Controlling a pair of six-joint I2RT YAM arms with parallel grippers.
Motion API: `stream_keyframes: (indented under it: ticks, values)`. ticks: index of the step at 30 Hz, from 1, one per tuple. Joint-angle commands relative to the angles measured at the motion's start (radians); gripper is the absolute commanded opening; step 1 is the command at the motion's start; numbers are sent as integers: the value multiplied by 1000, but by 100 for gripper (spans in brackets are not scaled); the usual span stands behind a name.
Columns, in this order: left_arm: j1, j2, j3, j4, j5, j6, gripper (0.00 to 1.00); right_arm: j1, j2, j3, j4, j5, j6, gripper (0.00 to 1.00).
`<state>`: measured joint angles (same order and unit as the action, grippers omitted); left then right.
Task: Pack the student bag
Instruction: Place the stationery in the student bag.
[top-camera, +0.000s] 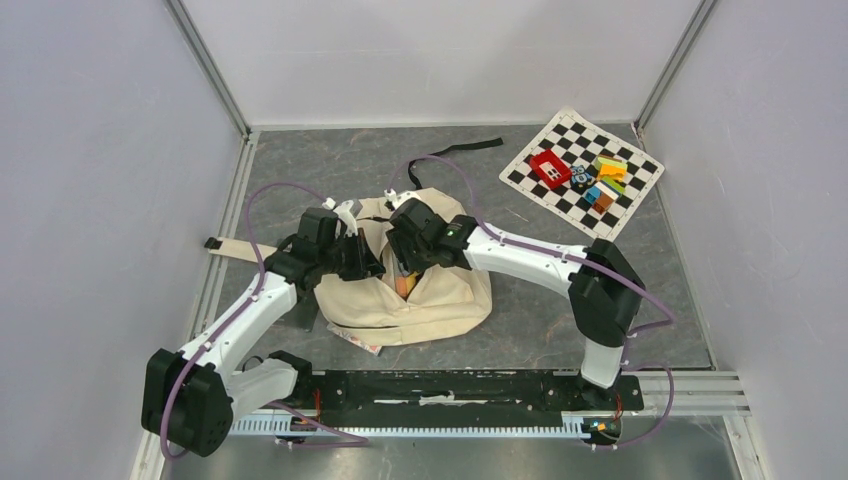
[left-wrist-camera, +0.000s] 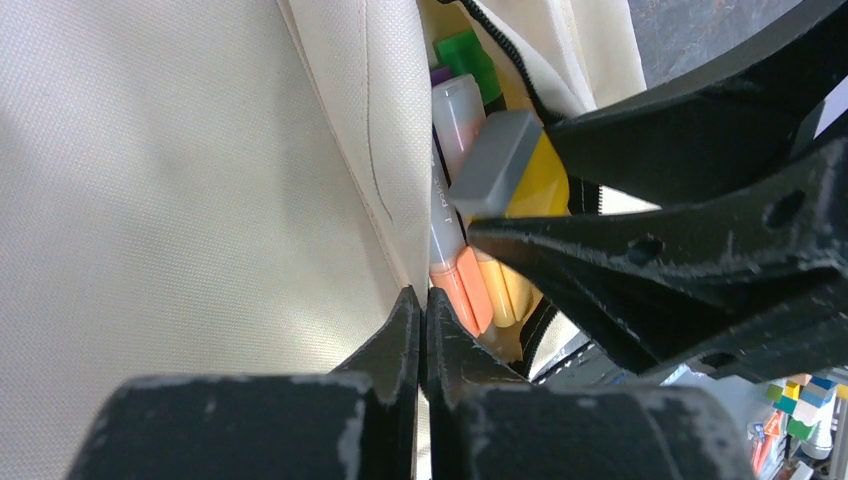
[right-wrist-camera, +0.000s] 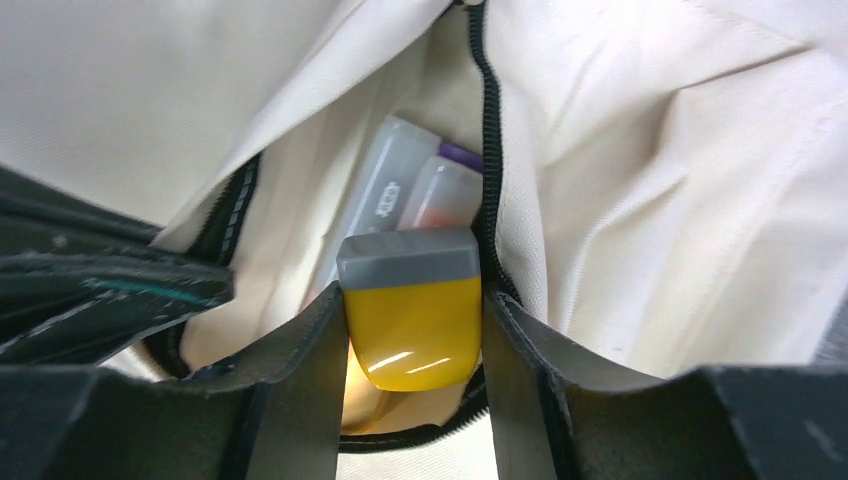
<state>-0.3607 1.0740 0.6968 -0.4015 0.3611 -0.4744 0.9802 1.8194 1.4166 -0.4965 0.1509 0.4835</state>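
Student bag (top-camera: 430, 305) lies flat on the table (top-camera: 550, 335), in the middle and just ahead of the two arm bases, with both wrists crowded over its front pocket. Your left gripper (left-wrist-camera: 422, 312) has its fingers pressed together on the cream edge of the pocket mouth, pinching the cloth and drawing it aside. That seems to be why the opening gapes instead of lying closed along its black zipper (right-wrist-camera: 488, 150).

Your right gripper (top-camera: 405, 262) is clamped on a yellow piece with a grey cap (right-wrist-camera: 410, 320), one finger on each side face and the grey end pointing into the pocket. Held that way it can pass between the zipper teeth and the held flap. Inside the pocket you can see pens (left-wrist-camera: 470, 285) lying side by side: orange barrels, clear caps, a green one deeper in. The yellow piece hangs right at the mouth, just above those pens; whether it touches them I cannot tell.

I judge this to be the insertion step for a small item, with the pocket partly filled. The next move asks you to go deeper before letting go and to hold the left pinch firm, since slack cloth could fold over the gap. More bright small items sit on the checkered mat (top-camera: 545, 190), well apart at the far right.
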Motion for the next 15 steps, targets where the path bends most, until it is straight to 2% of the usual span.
stream_keyframes:
  ticks: [1,3,7,9,15]
  values:
    - [1,-27,9,44,33,-14,2,-2,28,70,-131,166,-53,3]
    - [2,-24,10,46,32,-14,2,-2,27,71,-131,162,-56,7]
    - [3,-20,10,44,33,-14,2,0,28,80,-130,141,-62,35]
    - [3,-19,9,44,33,-14,2,0,24,84,-131,135,-68,44]
    - [3,-15,11,45,34,-13,2,0,-25,91,-119,86,-92,62]
